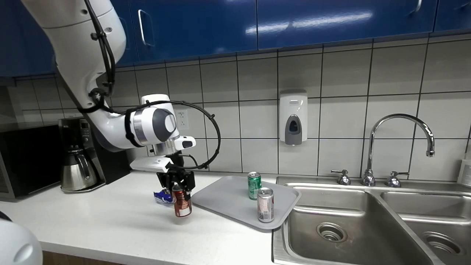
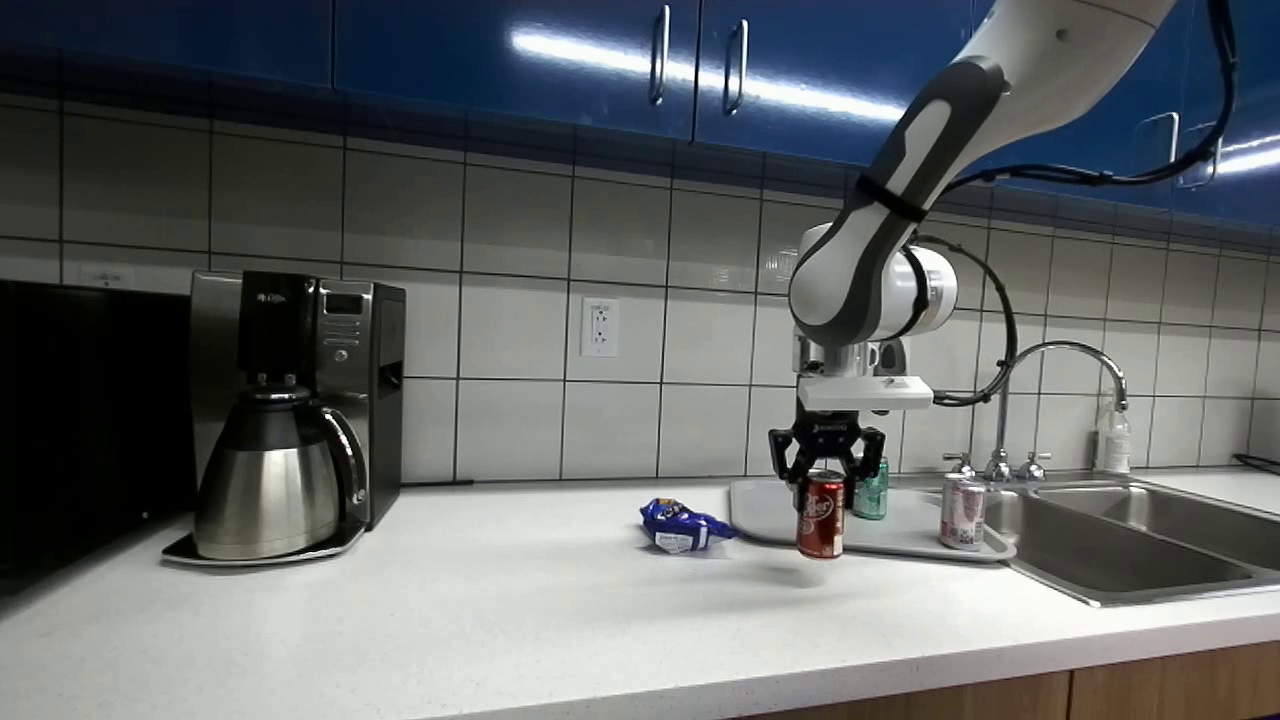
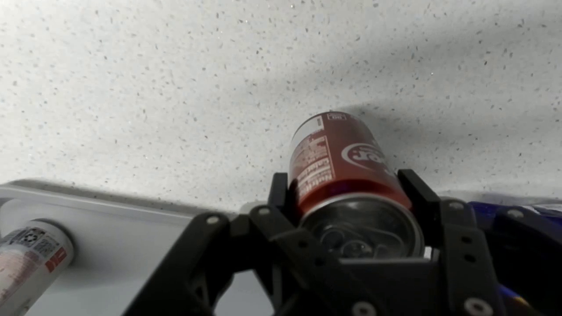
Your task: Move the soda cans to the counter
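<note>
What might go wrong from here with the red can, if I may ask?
The pincer holds the red can seemingly just above the counter, so opening too soon might drop or tip it. Lowering could snag the blue packet close by, or knock the nearby tray, perhaps toppling its silver can.

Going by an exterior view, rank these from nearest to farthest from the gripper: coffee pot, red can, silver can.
1. Red can: held in the gripper.
2. Silver can: picture right, on the grey tray.
3. Coffee pot: far picture left.
</note>
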Available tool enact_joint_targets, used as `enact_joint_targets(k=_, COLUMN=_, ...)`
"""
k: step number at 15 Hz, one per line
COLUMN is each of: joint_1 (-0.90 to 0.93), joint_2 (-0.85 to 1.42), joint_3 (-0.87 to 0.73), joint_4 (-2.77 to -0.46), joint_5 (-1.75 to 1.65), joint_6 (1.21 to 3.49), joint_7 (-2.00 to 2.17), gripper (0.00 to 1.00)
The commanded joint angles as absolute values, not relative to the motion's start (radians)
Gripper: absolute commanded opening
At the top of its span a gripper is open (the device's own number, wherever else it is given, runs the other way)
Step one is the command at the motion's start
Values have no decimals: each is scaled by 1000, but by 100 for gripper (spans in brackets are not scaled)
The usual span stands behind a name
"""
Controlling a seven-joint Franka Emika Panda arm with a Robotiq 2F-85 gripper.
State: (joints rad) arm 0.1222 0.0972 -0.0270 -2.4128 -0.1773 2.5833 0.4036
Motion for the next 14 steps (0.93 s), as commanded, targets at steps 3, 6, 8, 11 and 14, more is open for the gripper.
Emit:
enact_joint_targets(k=3, joint_1=111, joint_2=84, joint_3=-5, joint_4=-2437, joint_5=-213, joint_6=2600, joint_7=383, gripper=39)
enact_joint_targets(k=6, joint_1=113, joint_2=98, joint_3=-2, joint_4=-2432, joint_5=-218, joint_6=2600, joint_7=383, gripper=39)
enact_joint_targets(k=8, joint_1=114, joint_2=107, joint_3=-2, joint_4=-2429, joint_5=-225, joint_6=2600, joint_7=386, gripper=39)
enact_joint_targets(k=11, joint_1=115, joint_2=118, joint_3=-4, joint_4=-2424, joint_5=-231, joint_6=2596, joint_7=389, gripper=39)
enact_joint_targets(k=14, joint_1=118, joint_2=127, joint_3=-6, joint_4=-2424, joint_5=-243, joint_6=2597, joint_7=394, gripper=39)
